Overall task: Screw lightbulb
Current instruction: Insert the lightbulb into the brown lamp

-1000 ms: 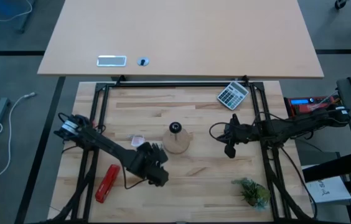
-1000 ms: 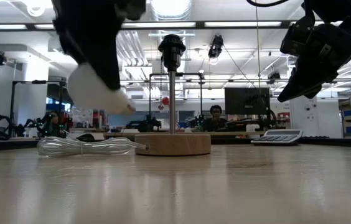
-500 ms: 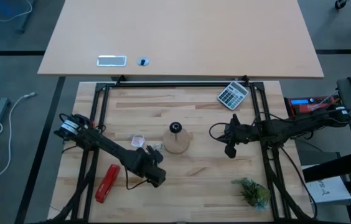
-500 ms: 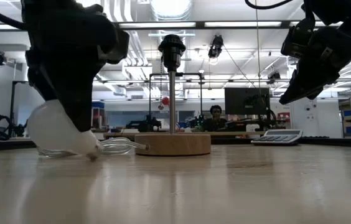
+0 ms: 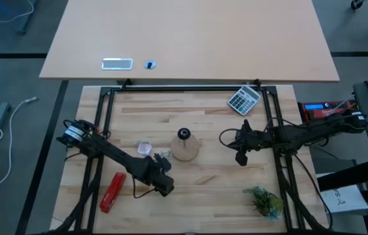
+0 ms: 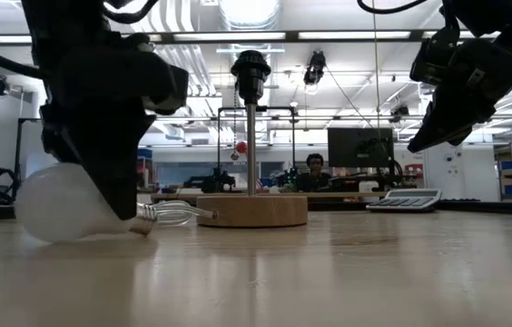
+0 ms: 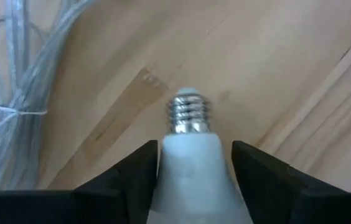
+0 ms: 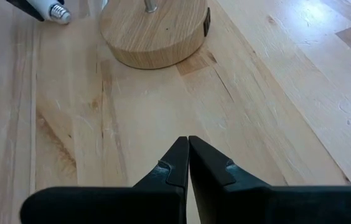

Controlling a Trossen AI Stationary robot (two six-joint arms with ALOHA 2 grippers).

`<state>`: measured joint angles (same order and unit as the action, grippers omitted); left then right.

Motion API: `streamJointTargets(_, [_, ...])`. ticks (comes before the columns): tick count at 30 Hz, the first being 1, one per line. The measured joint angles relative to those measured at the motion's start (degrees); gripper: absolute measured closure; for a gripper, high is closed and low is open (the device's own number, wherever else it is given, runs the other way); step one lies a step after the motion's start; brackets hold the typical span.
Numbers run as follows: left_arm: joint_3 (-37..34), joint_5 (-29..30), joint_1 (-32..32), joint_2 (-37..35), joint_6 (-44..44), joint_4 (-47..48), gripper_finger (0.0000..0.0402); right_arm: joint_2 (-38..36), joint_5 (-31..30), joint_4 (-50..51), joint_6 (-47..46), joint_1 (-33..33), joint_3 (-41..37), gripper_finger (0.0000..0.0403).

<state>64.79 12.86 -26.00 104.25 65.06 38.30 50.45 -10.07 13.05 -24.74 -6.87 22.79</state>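
We see a big room with long ceiling lights behind a light wooden table [image 5: 203, 176]. Far back, a person [image 6: 314, 169] sits at a desk.

The left gripper [image 7: 194, 163] is low over the near left part of the table. Its two dark fingers [image 7: 137, 171] sit on both sides of the small white rounded lightbulb [image 7: 190, 165] with its silvery screw end. The fingers are closing on the bulb's sides. In the low view the lightbulb [image 6: 65, 204] lies on the table, its screw end toward the round tan wooden disc [image 6: 251, 210] with a black socket on a thin metal post.

A bundle of clear shiny cord [image 7: 20, 106] lies just beside the bulb.

The right gripper [image 8: 188, 152] hangs above the table to the right of the disc, with its fingers pressed together and nothing between them.
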Motion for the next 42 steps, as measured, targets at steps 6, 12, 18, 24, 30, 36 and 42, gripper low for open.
streamJointTargets(6, [0.0, 0.0, 0.0, 0.0, 0.0, -0.2, 0.0255, 0.0, 0.0, 0.2, 0.0, 0.0, 0.0, 0.0394])
streamJointTargets(12, [0.0, 0.2, 0.0, 0.0, 0.0, -0.5, 0.0234, 0.0, 0.0, 0.2, -0.3, 0.0, -0.1, 0.0394])
streamJointTargets(18, [0.0, 1.5, 0.0, 0.0, 0.0, -1.2, 0.0191, 0.0, 0.0, 0.3, -0.3, 0.0, -0.1, 0.0394])
streamJointTargets(24, [0.0, 1.6, 0.1, 0.0, 0.6, -1.3, 0.0194, 0.0, 0.0, 0.2, -0.2, 0.0, -0.4, 0.0394])
streamJointTargets(30, [0.0, 1.6, 0.2, 0.0, 2.1, -1.2, 0.0219, 0.0, 0.0, 0.2, -1.1, 0.0, -1.8, 0.0394])
streamJointTargets(36, [-0.9, 1.6, 1.0, 0.0, 2.2, -1.7, 0.0241, 0.0, 0.0, 0.0, -2.6, 0.0, -3.2, 0.0394])
streamJointTargets(42, [-1.9, 1.8, 1.0, -0.2, 1.7, -3.0, 0.0253, 0.0, 0.0, -0.1, -2.7, 0.0, -3.4, 0.0394])
